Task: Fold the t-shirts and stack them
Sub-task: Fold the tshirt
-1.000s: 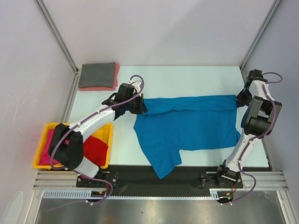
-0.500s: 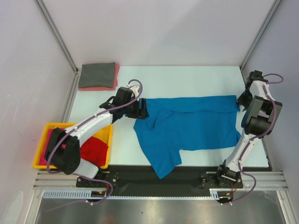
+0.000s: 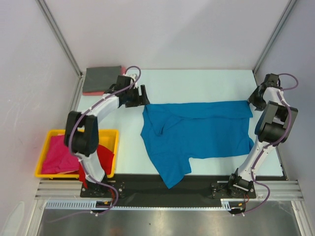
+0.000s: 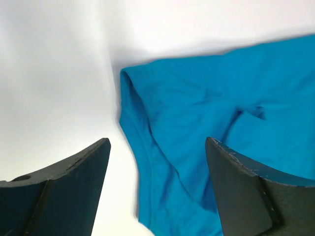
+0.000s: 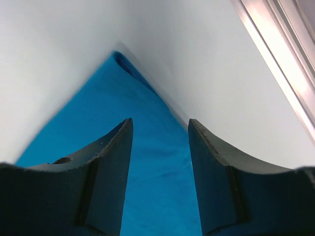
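Across the middle of the white table [image 3: 197,81], seen from the overhead camera, the bright blue t-shirt [image 3: 202,130] lies spread out and loosely flattened. Its long body runs from 9 to 3 o'clock, one sleeve trails toward 6 o'clock near the arm bases, and its far edge is folded over on itself into a narrow band. At 8 o'clock, on the table's front left corner, sits the yellow bin [image 3: 109,132]. It holds the magenta t-shirt [image 3: 56,157] on its left side and the red t-shirt [image 3: 104,157] draped over its front rim. At the 10 o'clock corner the dark grey t-shirt [image 3: 101,79] lies folded on top of the folded salmon pink t-shirt [image 3: 93,92], of which only thin edges show. The left gripper [image 3: 140,96] hangs just beyond the blue shirt's far left corner, between that shirt and the folded stack. Its wrist camera shows its fingers [image 4: 74,187] spread wide with nothing between them and a rumpled hem of blue cloth [image 4: 197,147] below. The right gripper [image 3: 255,98] is at 2 o'clock, above the shirt's far right corner. In its wrist view the fingers [image 5: 106,177] stand apart, with the pointed blue corner [image 5: 147,162] visible through the gap. Whether the tips touch the cloth cannot be told.
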You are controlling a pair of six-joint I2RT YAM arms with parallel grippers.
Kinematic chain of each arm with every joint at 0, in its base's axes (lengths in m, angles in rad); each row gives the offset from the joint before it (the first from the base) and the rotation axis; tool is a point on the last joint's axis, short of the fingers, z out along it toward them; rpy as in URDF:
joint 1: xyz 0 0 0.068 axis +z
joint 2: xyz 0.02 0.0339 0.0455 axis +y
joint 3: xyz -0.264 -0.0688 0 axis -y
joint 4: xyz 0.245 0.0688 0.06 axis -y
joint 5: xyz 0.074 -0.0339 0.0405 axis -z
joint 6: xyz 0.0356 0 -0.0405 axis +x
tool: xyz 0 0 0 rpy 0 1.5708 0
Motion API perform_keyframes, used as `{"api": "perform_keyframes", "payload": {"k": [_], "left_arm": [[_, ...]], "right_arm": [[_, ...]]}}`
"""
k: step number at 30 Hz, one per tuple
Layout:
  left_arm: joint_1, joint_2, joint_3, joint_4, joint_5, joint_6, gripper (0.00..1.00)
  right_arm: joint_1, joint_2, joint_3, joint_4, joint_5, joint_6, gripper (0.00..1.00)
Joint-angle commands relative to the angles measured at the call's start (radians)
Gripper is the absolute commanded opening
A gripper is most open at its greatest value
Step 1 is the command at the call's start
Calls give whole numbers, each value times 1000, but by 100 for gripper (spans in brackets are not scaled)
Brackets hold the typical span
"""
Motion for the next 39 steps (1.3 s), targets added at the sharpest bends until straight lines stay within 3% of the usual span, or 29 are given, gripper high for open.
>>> {"api": "perform_keyframes", "payload": {"k": [1,8,14,20,27,31,35,39], "left_arm": [[-5,81,110,-57,11,-17,84],[15,235,218,-66,54,-69,79],[18,299,233,-79,79,-86,78],[19,339,233,-92,75,-83,78],[32,364,238,-102,99,-89,65],[44,388,244,-96,100,-101,63],[56,422,271,-79,117,-120,50],[81,440,303,-89,103,-120,22]], "right_arm": [[-8,19,66,71,-116,-64,54],[0,65,21,237,-160,-115,54],[-8,146,69,228,-223,-130,53],[-6,153,90,200,-169,-112,53],[-19,154,87,188,-263,-130,53],[-16,180,104,165,-297,-127,51],[-3,197,110,156,-286,-118,45],[6,211,119,166,-268,-100,36]]}}
